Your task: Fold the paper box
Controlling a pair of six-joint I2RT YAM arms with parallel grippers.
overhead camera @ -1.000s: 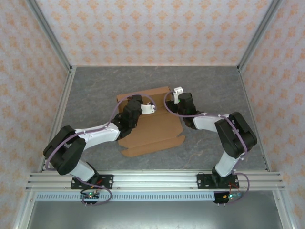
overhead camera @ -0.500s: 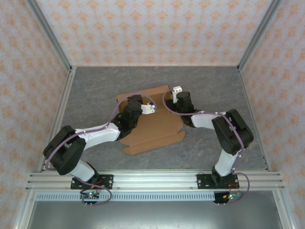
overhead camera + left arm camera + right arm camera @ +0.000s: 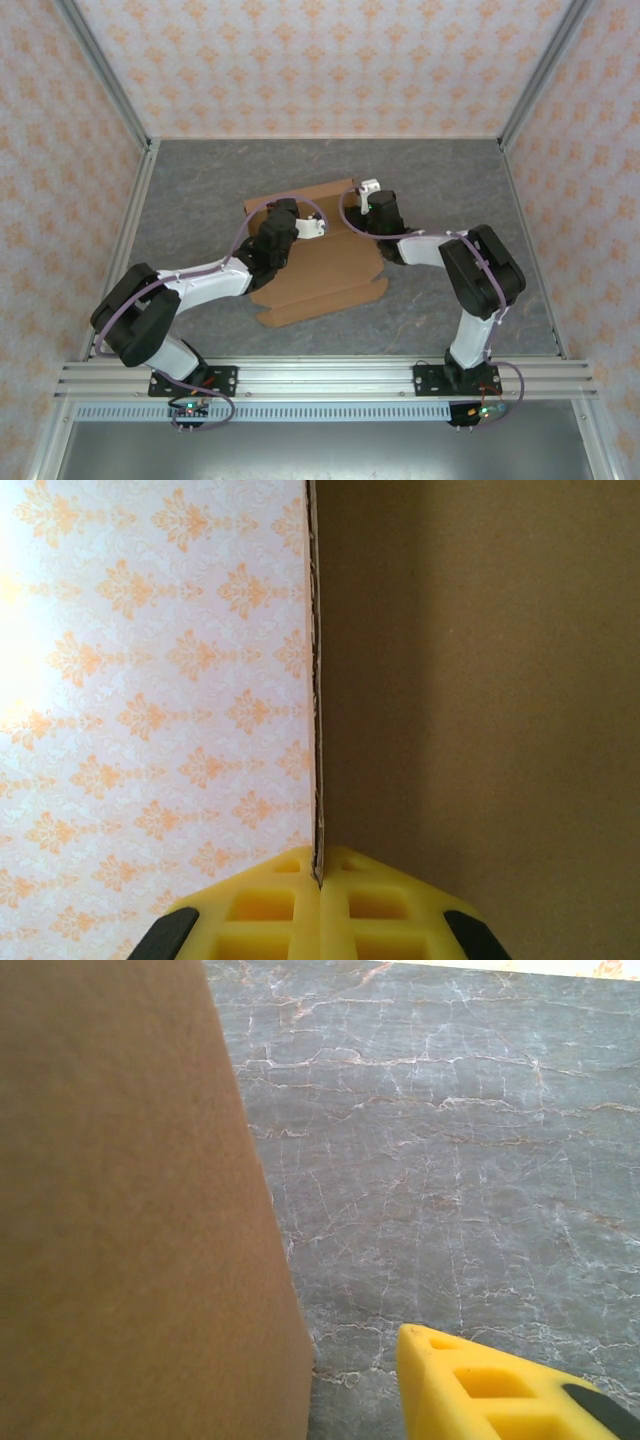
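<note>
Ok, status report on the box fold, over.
Left end effector shut on paper box edge. Right end effector at its far edge, grip unclear. Rest lies on table.

A: Where's your top camera?
B: High behind the arm bases (image 3: 195, 380), which sit at 6 o'clock. It looks down over the whole table (image 3: 200, 190).
A: And your wrist cameras?
B: Your left one sits hard against the paper box (image 3: 480, 680), edge-on. Your right one skims the table close, box at 9 o'clock. All three share the box.
</note>
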